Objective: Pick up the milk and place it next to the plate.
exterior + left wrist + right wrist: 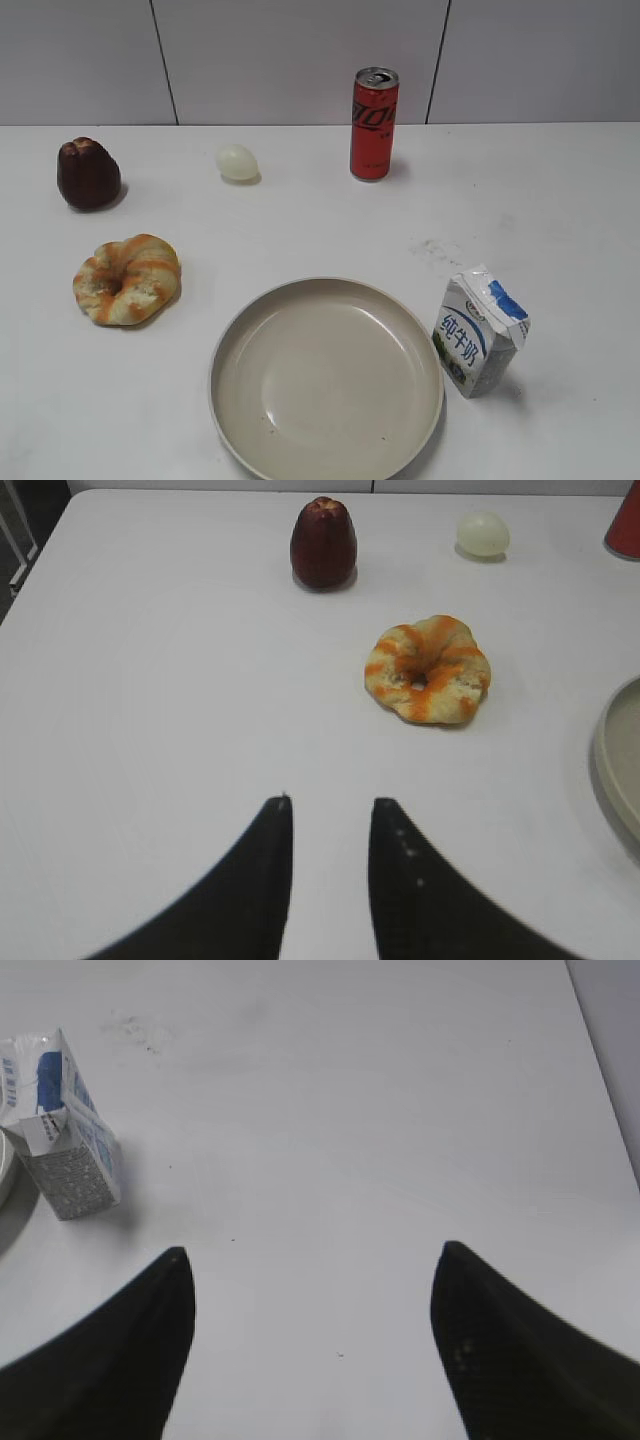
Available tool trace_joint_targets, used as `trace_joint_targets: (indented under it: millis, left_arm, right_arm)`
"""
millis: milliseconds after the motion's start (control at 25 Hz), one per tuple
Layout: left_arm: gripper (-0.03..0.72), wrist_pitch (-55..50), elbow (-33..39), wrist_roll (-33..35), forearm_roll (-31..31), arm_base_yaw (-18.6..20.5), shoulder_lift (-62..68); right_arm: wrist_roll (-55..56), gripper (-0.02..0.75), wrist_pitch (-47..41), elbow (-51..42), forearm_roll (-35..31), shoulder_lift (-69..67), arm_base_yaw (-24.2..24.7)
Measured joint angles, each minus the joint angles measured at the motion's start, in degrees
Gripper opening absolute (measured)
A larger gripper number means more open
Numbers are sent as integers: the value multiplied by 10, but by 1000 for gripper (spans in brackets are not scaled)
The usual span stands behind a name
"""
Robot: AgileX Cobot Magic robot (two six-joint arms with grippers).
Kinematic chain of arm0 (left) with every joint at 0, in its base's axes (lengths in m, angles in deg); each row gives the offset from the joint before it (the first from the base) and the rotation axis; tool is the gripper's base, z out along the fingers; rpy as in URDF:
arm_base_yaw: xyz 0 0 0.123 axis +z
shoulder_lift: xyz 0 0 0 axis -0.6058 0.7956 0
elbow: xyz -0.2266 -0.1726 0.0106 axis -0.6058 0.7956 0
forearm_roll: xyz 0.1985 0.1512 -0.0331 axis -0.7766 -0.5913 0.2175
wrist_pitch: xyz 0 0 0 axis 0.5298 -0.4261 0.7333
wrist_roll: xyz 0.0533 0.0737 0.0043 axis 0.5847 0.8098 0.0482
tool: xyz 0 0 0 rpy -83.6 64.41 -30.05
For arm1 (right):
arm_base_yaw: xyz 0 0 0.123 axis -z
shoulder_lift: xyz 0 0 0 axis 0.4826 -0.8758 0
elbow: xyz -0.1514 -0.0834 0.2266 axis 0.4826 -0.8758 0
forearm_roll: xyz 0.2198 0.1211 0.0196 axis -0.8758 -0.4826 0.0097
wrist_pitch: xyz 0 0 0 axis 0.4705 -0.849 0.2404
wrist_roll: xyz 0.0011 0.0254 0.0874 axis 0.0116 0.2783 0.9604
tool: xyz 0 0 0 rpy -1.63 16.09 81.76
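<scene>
The milk (480, 331) is a small white gable-top carton with blue and green markings. It stands upright on the table just right of the plate (326, 381), a large round beige plate at the front middle. The carton also shows in the right wrist view (62, 1125), at the left edge beside the plate's rim. My right gripper (312, 1250) is open and empty over bare table to the carton's right. My left gripper (330, 802) is open a little and empty, well short of the bread. Neither gripper shows in the exterior view.
A tall red soda can (374, 124) stands at the back. A pale egg (237, 162), a dark red-brown fruit (88, 173) and a ring-shaped bread (127, 279) lie on the left. The plate's rim (612, 760) shows in the left wrist view.
</scene>
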Motion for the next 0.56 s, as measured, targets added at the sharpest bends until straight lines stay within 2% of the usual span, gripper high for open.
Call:
trace_joint_targets:
  millis: [560]
  left_arm:
    - [209, 0, 0, 0, 0, 0, 0]
  right_arm:
    - [1, 555, -1, -1, -2, 60, 0]
